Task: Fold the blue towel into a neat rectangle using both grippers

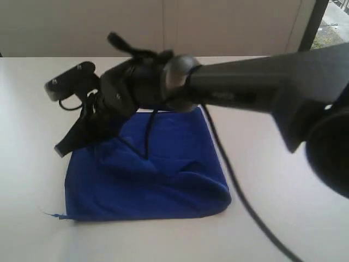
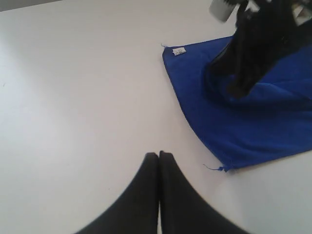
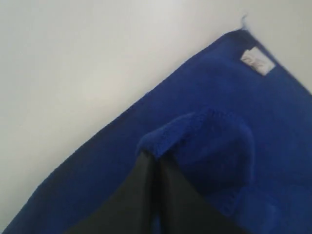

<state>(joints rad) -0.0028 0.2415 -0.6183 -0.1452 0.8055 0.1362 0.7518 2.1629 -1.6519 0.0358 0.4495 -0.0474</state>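
The blue towel (image 1: 147, 174) lies on the white table, folded over with a rounded fold along its right side and rumpled in the middle. My right gripper (image 1: 62, 148) reaches across to the towel's far left corner. In the right wrist view its black fingers (image 3: 155, 157) are shut on a raised flap of the towel's edge (image 3: 195, 126). My left gripper (image 2: 159, 155) is shut and empty over bare table, a short way from the towel's near corner (image 2: 224, 168). It does not show in the exterior view.
A white label (image 2: 179, 50) marks one towel corner, and a loose thread (image 1: 52, 214) trails from the front left corner. The right arm's cable (image 1: 240, 196) hangs over the white table (image 1: 32, 136) beside the towel. A wall and a window (image 1: 332, 22) stand behind.
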